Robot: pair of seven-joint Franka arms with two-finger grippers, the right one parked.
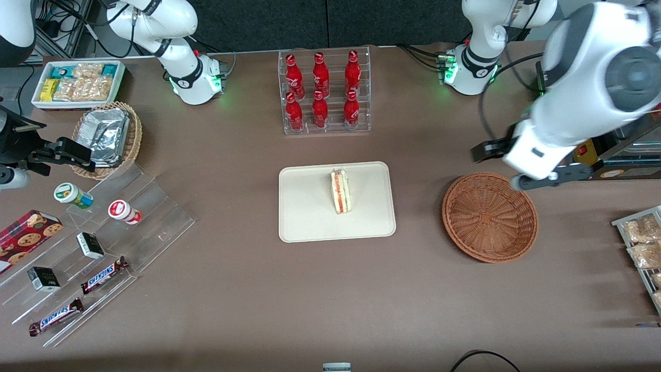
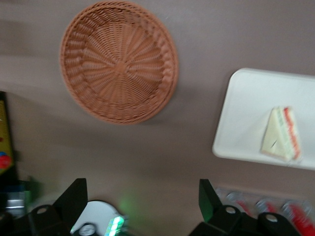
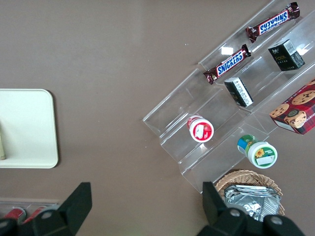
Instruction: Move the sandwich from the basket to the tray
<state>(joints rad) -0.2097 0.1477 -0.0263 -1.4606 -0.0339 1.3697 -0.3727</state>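
Table [image 1: 268,310] carries everything. Tray [image 1: 310,217] sits mid-table, nearer the front camera than the bottle rack [image 1: 324,93]. Basket [image 1: 489,217] lies toward the working arm's end, well apart from the tray and empty — bare wicker in both the front and left wrist views.

Sandwich [image 1: 341,191] is on the tray, standing on edge, filling stripe up, close to the tray's edge farthest from the front camera and a bit toward the basket-side half. It sits clear of the rim.

Left gripper [image 2: 142,196] is raised over the table beside the basket, above its rim farthest from the front camera. Fingers spread wide, nothing between them.

Judgement: the place looks done and only a retreat is left. Risks from here:
- Sandwich rests on a narrow edge — a table bump or a low sweep back over the tray could tip it flat.
- Arm links hang right above the basket rim; a descending or sideways pull-away could clip the light wicker and shove it.
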